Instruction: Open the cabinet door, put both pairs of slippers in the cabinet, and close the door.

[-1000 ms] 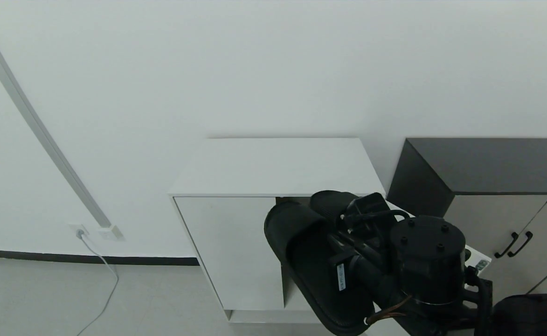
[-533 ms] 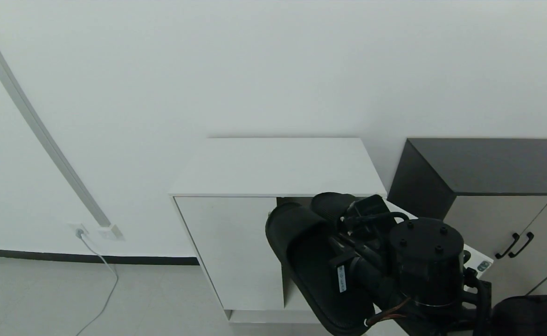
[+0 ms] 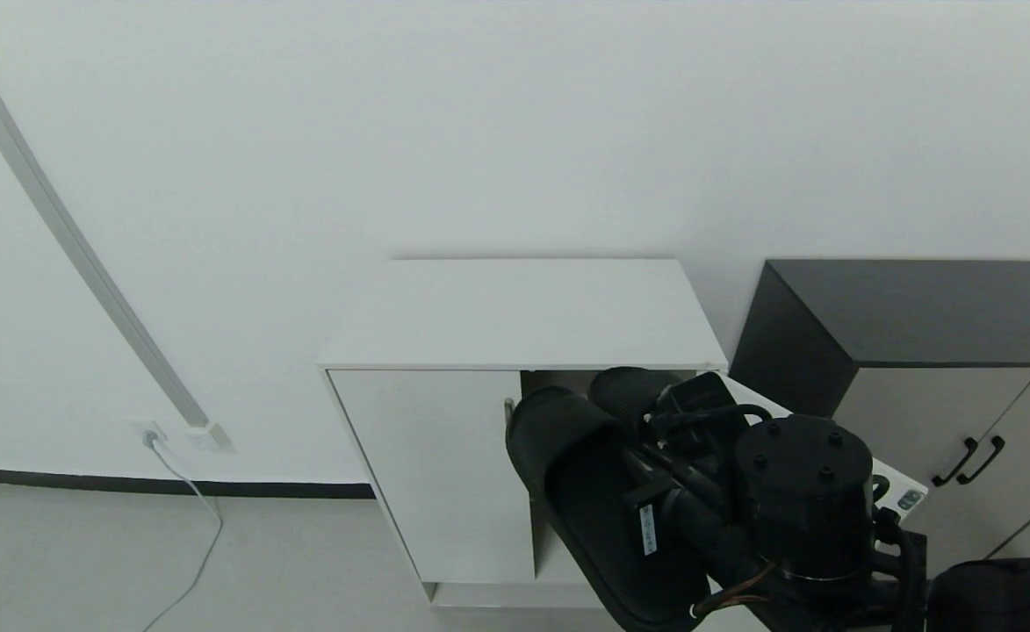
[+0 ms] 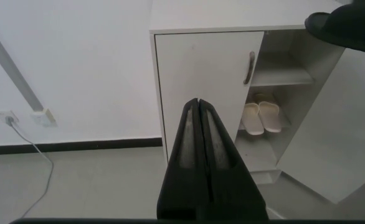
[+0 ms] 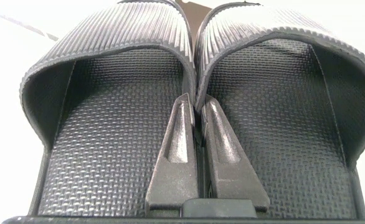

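Note:
A white cabinet (image 3: 515,312) stands against the wall, its left door closed and its right door (image 4: 332,124) swung open. My right gripper (image 5: 198,106) is shut on the touching inner edges of a pair of black slippers (image 3: 602,491), held side by side in front of the open compartment, just below the cabinet top. In the left wrist view a pair of white slippers (image 4: 261,117) lies on a lower level inside, under a bare shelf (image 4: 282,76). My left gripper (image 4: 199,102) is shut on nothing, hanging away from the cabinet (image 4: 201,62) and facing its closed door.
A dark-topped cabinet (image 3: 918,312) with two black handles (image 3: 971,458) stands close on the right. On the left wall are a socket with a cable (image 3: 150,434) and a slanted trunking strip (image 3: 67,228). Bare floor lies to the left of the white cabinet.
My right arm has carried the black slippers slightly down and to the right, closer to the cabinet opening.

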Tool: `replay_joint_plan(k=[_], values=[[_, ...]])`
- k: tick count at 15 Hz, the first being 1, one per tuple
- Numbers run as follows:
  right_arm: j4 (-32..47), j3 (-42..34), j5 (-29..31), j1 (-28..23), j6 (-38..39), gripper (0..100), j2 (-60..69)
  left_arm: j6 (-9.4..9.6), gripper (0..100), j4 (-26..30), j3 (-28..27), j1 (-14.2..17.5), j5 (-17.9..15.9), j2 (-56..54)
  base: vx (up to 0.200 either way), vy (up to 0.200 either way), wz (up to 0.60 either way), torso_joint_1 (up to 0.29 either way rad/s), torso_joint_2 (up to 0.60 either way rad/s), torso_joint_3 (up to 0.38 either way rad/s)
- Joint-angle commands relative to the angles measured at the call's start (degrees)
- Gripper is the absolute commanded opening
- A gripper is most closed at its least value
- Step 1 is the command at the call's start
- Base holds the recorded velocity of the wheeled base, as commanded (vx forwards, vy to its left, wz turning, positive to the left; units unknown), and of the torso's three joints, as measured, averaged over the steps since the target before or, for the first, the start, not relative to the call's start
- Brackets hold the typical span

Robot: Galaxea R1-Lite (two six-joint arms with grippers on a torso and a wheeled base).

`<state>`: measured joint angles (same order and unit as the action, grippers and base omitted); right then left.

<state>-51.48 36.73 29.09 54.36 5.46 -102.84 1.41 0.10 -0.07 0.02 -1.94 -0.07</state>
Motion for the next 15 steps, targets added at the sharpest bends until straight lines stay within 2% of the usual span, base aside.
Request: replay_joint_plan(k=[1, 9, 15], values=[[0.0, -0.2, 0.0, 0.0, 0.0, 0, -0.2, -0.01, 0, 0.0, 0.0, 0.1, 0.0, 0.1, 0.0, 0.0, 0.0, 0.0, 0.0, 0.0], [0.0, -0.3, 0.0, 0.0, -0.1, 0, -0.2, -0.01, 0, 0.0, 0.0, 0.1, 0.0, 0.1, 0.0, 0.0, 0.0, -0.142, 0.32, 0.173], [0.0, -0.3, -0.1, 0.0, -0.1, 0, -0.3, -0.01, 0, 0.0, 0.1, 0.1, 0.0, 0.1, 0.0, 0.0, 0.0, -0.199, 0.47, 0.268]])
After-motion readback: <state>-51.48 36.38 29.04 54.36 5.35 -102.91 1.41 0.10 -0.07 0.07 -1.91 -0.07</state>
